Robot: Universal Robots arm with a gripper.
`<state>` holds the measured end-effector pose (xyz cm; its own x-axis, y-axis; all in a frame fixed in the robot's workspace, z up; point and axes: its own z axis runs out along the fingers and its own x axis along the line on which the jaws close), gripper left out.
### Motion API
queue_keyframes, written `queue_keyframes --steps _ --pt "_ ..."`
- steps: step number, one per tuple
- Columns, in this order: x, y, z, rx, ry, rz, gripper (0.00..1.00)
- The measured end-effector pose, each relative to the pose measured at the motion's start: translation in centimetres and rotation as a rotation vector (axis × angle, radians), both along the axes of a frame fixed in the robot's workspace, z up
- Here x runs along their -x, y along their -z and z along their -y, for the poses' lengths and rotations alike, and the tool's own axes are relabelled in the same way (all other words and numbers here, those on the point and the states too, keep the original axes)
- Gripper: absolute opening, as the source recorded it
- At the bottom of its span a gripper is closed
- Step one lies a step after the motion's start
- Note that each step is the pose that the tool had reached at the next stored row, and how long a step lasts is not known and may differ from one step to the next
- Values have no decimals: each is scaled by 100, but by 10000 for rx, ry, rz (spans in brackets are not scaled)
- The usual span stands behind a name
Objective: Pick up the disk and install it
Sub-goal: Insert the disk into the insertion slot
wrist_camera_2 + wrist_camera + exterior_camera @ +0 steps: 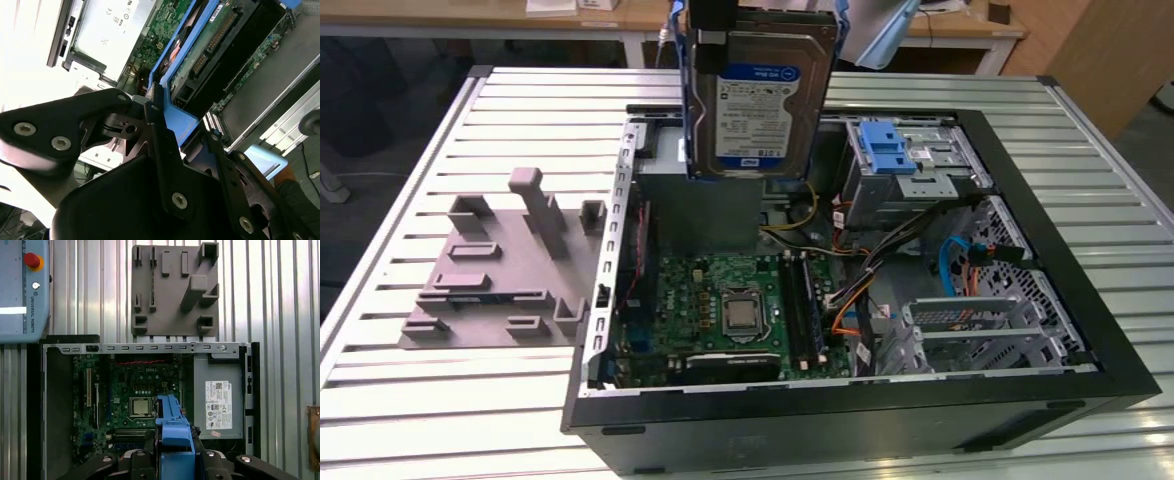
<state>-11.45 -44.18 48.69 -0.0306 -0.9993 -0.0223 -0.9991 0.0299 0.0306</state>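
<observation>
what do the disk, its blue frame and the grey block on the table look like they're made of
The disk looks like metal: a dull silver-grey casing with a smooth printed label stuck on. The blue frame is probably moulded plastic, going by its saturated colour, soft sheen and rounded edges. The grey block is matte and evenly grey, likely plastic, perhaps printed; its look leaves that open.

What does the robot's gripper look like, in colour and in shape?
The gripper is matte black. It is built of flat link plates with rounded ends, joined at pivots and dotted with silver screw heads. Its two fingers are long, narrow black bars.
</observation>
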Motion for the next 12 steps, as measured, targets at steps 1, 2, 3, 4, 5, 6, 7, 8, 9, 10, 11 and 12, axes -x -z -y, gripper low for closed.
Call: queue_keyframes --steps 1,2,3,4,5,6,7,8,9,10,11,12 --pt "-9 1 0 0 0 0 36" --pt "-16 2 0 0 1 0 36" --pt "-24 2 0 -1 0 0 36" --pt "-30 3 0 0 0 0 36" --pt "-35 3 0 0 0 0 36" --pt "-39 3 0 0 0 0 36" --pt "-43 4 0 0 0 0 36" --pt "-45 4 0 1 1 -1 36" --pt "-47 4 0 1 1 -1 36" --pt "-50 5 0 0 0 0 36" --pt "-51 5 0 0 0 0 36" --pt "-52 7 0 -1 1 1 36"
